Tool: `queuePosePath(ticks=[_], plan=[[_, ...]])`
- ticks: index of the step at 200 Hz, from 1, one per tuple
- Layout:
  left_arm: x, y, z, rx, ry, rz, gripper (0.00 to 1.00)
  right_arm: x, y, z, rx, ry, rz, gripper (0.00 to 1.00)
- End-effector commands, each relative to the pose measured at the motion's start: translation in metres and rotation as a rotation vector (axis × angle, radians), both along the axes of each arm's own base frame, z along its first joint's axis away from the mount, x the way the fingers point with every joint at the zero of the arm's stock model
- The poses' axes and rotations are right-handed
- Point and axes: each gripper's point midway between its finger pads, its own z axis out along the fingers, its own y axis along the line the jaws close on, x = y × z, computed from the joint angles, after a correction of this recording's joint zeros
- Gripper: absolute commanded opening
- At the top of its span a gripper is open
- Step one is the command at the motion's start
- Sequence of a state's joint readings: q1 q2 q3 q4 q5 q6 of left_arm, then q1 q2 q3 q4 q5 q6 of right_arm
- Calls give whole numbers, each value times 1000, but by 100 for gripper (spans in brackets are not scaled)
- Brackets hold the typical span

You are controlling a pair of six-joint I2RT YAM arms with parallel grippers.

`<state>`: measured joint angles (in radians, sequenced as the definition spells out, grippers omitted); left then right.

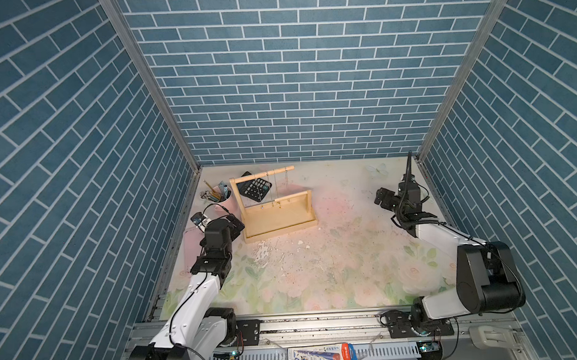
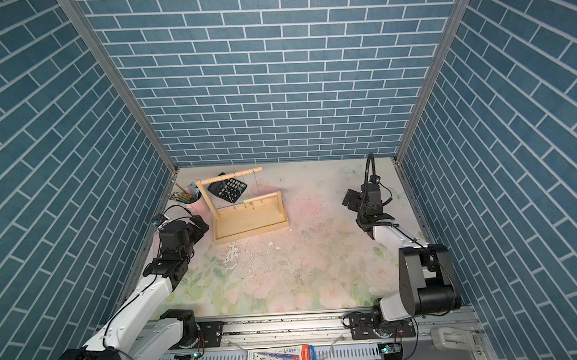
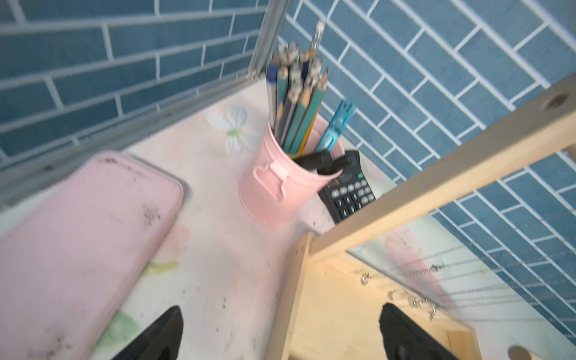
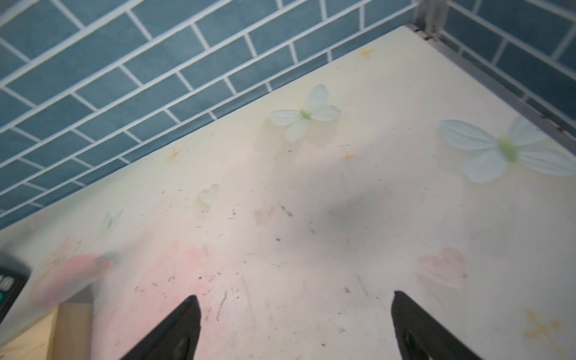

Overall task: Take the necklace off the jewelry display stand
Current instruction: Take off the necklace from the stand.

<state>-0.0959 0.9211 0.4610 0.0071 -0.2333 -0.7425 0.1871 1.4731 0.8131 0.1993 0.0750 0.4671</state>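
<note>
Blue brick walls stand on three sides of a table with a flower-print top. Toward the back left of it sits the stand, made of pale wood. It has a tray at the bottom, a tall post, a short post and two round bars. Thin necklaces hang from the high bar, still on the stand, and both top views show them. Their ends dangle near the low bar, above the tray.

A pink cup full of pencils stands just beside the tall post. A black calculator lies behind the stand. A flat pink case lies by the left wall.

The left gripper is right at the stand's near left corner. Its jaws are spread wide and hold nothing. In the left wrist view one finger is over the table and the other is over the tray.

The right gripper is well apart from the stand, over bare table on the right side. Its jaws are spread wide too, with nothing between them.
</note>
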Motion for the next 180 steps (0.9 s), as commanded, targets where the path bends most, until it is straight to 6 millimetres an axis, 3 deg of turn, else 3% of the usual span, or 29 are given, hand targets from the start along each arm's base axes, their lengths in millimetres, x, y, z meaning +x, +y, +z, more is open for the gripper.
queuePosePath(ticks=[1, 49, 74, 130, 160, 180], plan=[[-1, -22, 4, -150, 32, -68, 99, 6, 38, 10, -54, 18, 131, 95], [2, -52, 23, -213, 51, -231, 99, 11, 106, 44, -79, -12, 311, 94], [8, -70, 46, -243, 5, -328, 99, 9, 142, 59, -108, -41, 397, 93], [26, -109, 96, -335, -100, -506, 99, 9, 222, 80, -131, -107, 563, 88], [36, -133, 110, -388, -138, -583, 99, 3, 261, 93, -85, -172, 645, 84], [39, -138, 119, -364, -162, -626, 99, 0, 284, 100, -67, -209, 685, 83]])
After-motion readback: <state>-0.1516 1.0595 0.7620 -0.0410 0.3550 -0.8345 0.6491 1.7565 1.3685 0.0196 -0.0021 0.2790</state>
